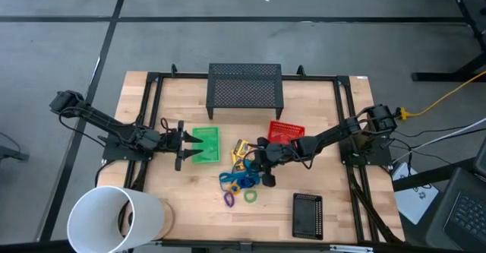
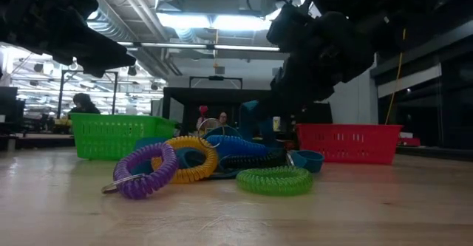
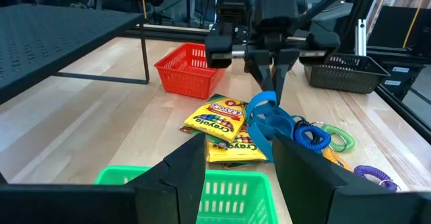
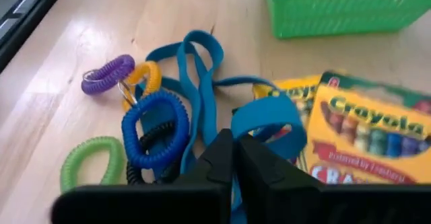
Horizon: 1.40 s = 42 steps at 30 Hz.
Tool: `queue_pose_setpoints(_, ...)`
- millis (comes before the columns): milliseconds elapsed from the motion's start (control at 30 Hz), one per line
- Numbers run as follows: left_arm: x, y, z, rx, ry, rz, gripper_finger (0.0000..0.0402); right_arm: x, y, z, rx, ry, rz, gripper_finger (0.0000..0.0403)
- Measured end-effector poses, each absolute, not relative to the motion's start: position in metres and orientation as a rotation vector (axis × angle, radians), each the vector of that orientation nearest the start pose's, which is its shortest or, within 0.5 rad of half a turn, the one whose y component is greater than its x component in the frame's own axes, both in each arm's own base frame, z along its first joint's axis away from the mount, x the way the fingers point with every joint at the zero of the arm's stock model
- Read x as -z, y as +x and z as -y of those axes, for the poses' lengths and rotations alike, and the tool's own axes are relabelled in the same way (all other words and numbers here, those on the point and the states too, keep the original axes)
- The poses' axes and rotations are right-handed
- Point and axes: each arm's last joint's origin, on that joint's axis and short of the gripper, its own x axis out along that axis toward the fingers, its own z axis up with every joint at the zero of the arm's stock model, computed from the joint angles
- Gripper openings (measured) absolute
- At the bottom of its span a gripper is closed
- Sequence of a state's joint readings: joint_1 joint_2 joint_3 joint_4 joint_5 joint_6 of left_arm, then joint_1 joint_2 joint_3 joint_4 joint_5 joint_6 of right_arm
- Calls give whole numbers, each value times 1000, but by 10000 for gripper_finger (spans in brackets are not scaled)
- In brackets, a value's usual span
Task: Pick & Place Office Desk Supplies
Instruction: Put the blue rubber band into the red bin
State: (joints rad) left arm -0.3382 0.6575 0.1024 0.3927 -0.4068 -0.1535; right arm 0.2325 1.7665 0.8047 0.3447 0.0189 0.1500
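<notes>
Wooden tabletop (image 1: 319, 116), supplies piled mid-table. Nearest the front edge: purple coil ring (image 1: 228, 199), green coil ring (image 1: 250, 196). Behind them the blue lanyard (image 4: 202, 83) tangles with blue coil ring (image 4: 155, 130) beside Crayola crayon boxes (image 3: 219, 120). Right gripper (image 3: 271, 83) has fingers pressed together, pinching a lanyard loop. Left gripper (image 1: 181, 142) waits spread at the green mesh tray (image 1: 205, 144). Risk: lifting drags tangled rings along, or thin strap slips out. Red tray (image 1: 285, 132) farther back.
</notes>
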Motion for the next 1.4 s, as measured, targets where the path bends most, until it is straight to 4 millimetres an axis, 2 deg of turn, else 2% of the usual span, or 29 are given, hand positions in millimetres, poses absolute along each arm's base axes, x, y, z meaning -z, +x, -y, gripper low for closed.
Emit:
queue_pose_setpoints(100,-171,140,37,-82,-94,-145,169,-154,333,-80,-175,50,-576,12)
queue_pose_setpoints(333,-171,140,37,-81,-94,-145,169,-206,336,-91,-156,-38,-401,6)
queue_pose_setpoints(433,-171,140,37,-81,-94,-145,169,-224,329,-95,-98,-57,-358,5)
queue_pose_setpoints(533,-171,140,37,-81,-96,-145,169,-234,317,-97,17,-93,-382,4)
queue_pose_setpoints(700,-171,140,37,-82,-109,-145,169,-243,292,-94,248,-127,-473,3)
queue_pose_setpoints(900,-171,140,37,-83,-112,-144,169,-246,270,-89,404,-128,-543,3)
queue_pose_setpoints(1400,-172,140,37,-83,-112,-144,169,-236,256,-79,591,-163,-631,2)
